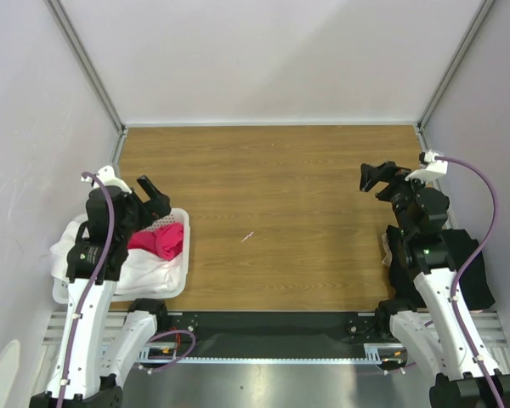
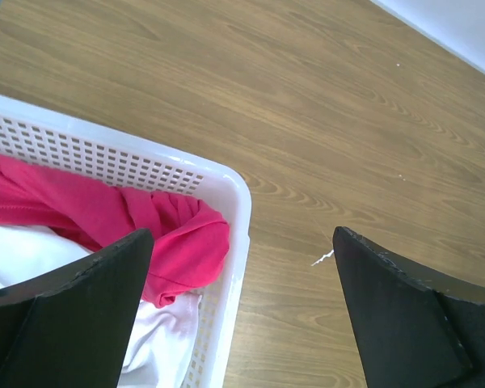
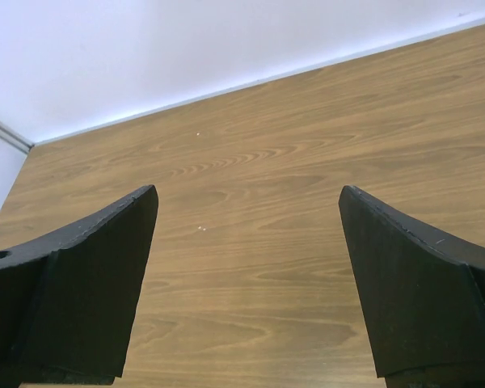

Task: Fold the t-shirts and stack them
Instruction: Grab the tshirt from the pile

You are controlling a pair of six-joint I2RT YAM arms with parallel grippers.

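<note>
Near edge, L side: white perforated plastic basket, rigid, with a rounded rim. Inside, the pink shirt sits bunched on top toward the far-R corner. It lies over white shirts, and some white cloth spills over the basket's outer L rim.

Near edge, R side: black shirt lies on the desk, partly under the R arm. Can't tell if it's folded.

Handling, by judgement: all thin soft knit, so light, floppy, no stiffness. It'll drape, stretch and bunch when lifted. Pink is prob. first as it's on top. The raised hump just beside the rim is the easy pinch point. Collar or shoulder would suit spreading better, but neither shows. White underneath may come up w/ it, and cloth could snag on the basket's holes.

L fingers are spread wide w/ nothing between them, above the basket's far-R corner. One is over the cloth, the other over bare desk. R fingers are also spread wide and empty, over bare desk and well apart from the black shirt.

Further out: wood-grain desk, smooth and matte, w/ a tiny pale scrap near mid. Far end: plain pale walls w/ metal corner posts.
</note>
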